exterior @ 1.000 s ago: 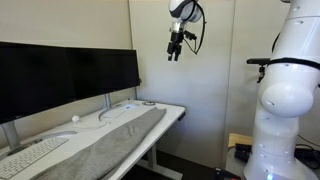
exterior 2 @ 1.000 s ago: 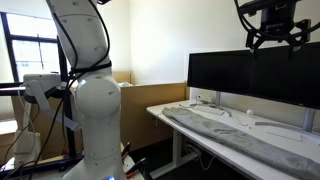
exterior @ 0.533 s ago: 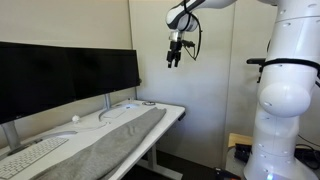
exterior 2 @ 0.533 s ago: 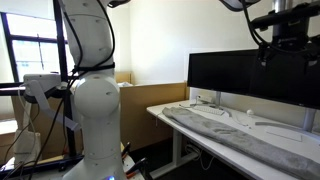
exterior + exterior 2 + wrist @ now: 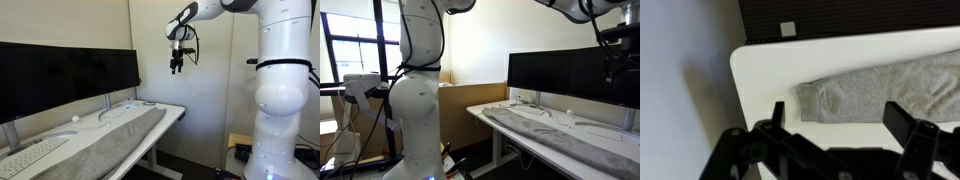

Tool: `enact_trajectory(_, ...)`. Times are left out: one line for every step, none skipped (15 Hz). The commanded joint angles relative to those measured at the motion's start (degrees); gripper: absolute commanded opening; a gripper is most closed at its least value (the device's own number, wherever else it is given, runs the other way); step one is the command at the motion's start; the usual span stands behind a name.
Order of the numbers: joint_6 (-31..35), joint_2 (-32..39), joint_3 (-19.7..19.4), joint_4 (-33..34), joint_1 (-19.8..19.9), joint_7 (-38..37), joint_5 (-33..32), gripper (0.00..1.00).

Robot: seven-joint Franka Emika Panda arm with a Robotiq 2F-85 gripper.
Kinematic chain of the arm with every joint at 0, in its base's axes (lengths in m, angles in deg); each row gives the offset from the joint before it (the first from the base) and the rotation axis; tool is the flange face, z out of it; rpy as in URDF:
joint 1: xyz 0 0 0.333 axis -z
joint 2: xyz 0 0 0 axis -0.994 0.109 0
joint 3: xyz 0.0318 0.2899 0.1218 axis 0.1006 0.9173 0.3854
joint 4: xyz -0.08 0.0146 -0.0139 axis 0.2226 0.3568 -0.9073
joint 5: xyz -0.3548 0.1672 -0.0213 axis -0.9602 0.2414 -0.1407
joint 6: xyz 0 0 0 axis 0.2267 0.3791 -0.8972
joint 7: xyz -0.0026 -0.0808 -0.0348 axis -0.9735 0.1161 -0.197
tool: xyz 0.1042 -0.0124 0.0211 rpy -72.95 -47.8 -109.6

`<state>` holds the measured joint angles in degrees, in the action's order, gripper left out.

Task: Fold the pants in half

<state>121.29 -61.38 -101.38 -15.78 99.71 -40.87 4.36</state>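
Observation:
The grey-taupe pants (image 5: 105, 148) lie flat and stretched out along the white desk (image 5: 172, 112); they also show in an exterior view (image 5: 555, 137) and, from above, in the wrist view (image 5: 880, 92), where one end lies near the desk's edge. My gripper (image 5: 177, 66) hangs high in the air above the desk's end, far above the pants. It sits at the right edge in an exterior view (image 5: 614, 72). In the wrist view the gripper (image 5: 840, 125) is open and empty, its two fingers wide apart.
Two dark monitors (image 5: 65, 75) stand along the back of the desk. A white keyboard (image 5: 30, 156) and a white mouse (image 5: 75, 119) lie beside the pants. The robot's white base (image 5: 286, 164) stands next to the desk. A tan panel stands behind the desk.
The arm has swung, carrying the gripper lower and sideways above the desk's end. The gripper stayed open. The pants have not moved.

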Motion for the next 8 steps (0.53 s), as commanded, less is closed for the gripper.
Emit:
enact_trajectory(-1.7, 7.4, 2.3, 6.8, 3.0, 2.3, 0.7, 1.00)
enact_trajectory(-2.2, 9.2, 2.9, 8.3, 3.6, 2.5, 0.8, 1.00)
enact_trajectory(-2.8, 10.9, 3.6, 9.8, 4.3, 2.8, 0.9, 1.00)
enact_trajectory(-3.5, 12.6, 4.2, 11.6, 5.1, 2.8, 0.9, 1.00)
enact_trajectory(-4.7, 14.2, 5.0, 13.4, 5.9, 3.1, 1.2, 1.00)
enact_trajectory(-5.2, 15.8, 5.6, 15.0, 6.5, 2.9, 1.0, 1.00)
enact_trajectory(-6.2, 17.2, 6.1, 16.5, 7.3, 2.8, 0.9, 1.00)
enact_trajectory(-6.4, 18.0, 6.5, 17.7, 7.9, 2.5, 0.6, 1.00)
